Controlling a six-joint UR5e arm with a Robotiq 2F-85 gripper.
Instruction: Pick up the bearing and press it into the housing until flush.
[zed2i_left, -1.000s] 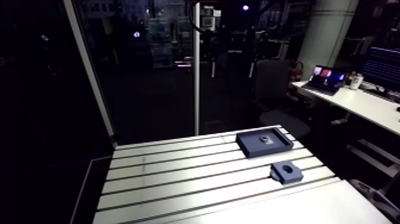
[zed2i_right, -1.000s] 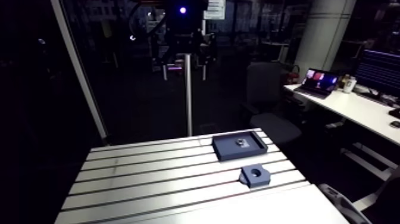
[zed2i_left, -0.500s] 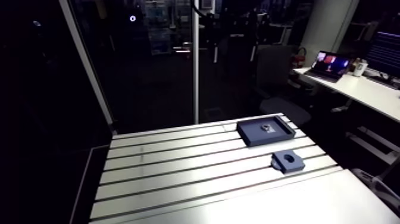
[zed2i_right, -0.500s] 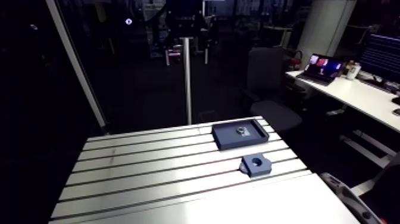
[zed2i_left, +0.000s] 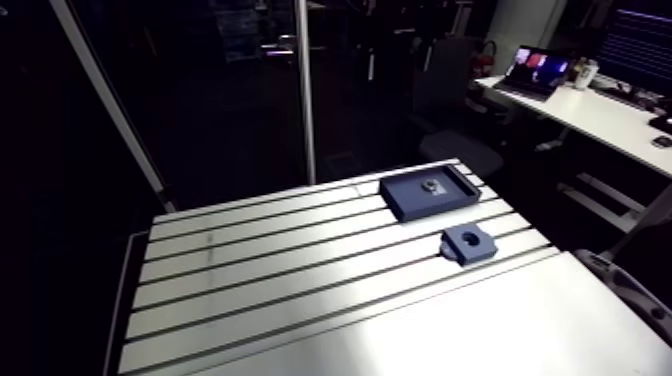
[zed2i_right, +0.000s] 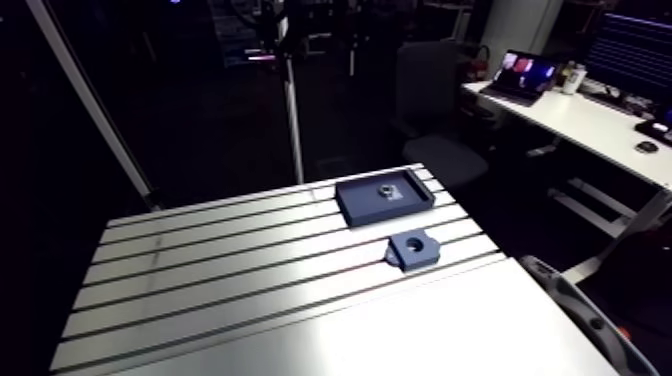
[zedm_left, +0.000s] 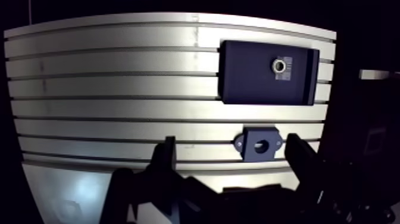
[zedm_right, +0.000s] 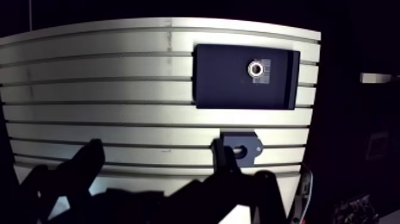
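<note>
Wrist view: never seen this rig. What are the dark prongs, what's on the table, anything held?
One robot arm with a two-finger gripper. The arm view looks from its upper link over the slotted table; the wrist view looks down past the fingers, those dark prongs. On the table: a dark tray holding the small ring-shaped bearing, and apart from it the dark housing with a round hole. The gripper is open and holds nothing.

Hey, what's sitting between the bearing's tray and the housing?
Only bare slotted table; the wrist view shows the tray and housing apart.
</note>
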